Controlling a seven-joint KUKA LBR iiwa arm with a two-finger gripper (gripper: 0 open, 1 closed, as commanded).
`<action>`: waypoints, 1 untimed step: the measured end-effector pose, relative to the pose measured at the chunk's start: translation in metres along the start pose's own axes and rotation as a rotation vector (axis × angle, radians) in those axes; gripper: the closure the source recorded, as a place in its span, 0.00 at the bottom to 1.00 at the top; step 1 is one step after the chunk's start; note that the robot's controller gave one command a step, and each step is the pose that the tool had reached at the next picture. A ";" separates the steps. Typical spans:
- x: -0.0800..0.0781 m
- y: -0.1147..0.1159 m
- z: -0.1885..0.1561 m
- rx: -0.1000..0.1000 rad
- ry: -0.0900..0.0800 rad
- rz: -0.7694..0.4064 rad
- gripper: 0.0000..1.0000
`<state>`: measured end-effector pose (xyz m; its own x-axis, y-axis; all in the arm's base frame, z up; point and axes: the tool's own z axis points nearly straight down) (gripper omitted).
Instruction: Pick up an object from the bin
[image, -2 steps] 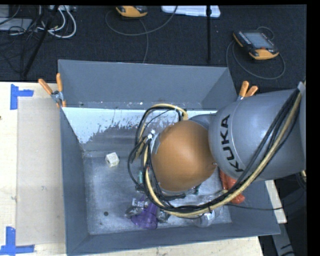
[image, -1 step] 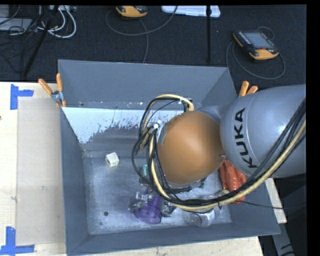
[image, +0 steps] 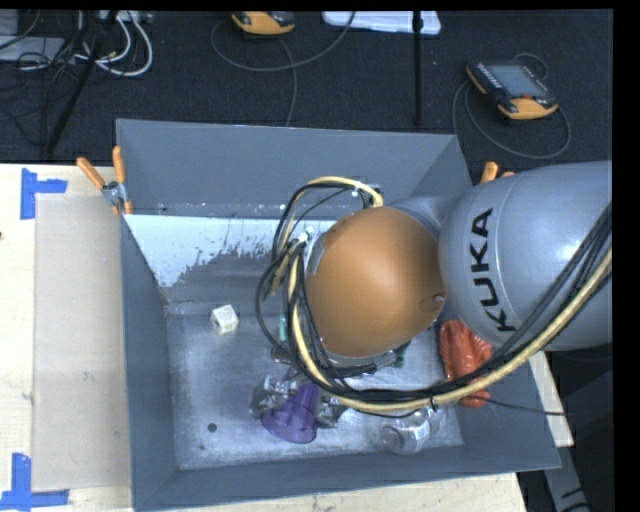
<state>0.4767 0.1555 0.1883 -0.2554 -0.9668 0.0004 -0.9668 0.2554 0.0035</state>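
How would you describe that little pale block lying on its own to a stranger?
Start at the grey metal bin and look at its floor left of the orange-domed arm. The small white cube lies there alone, unlike the purple piece crowded under the arm.

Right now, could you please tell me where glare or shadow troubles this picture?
Camera view: strong light washes the bin's back wall pale; the orange cover shows a soft sheen; the arm shades the floor beneath it, around the purple thing; the white cube lies well lit.
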 end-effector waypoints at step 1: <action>0.010 -0.020 -0.030 0.002 -0.002 0.039 1.00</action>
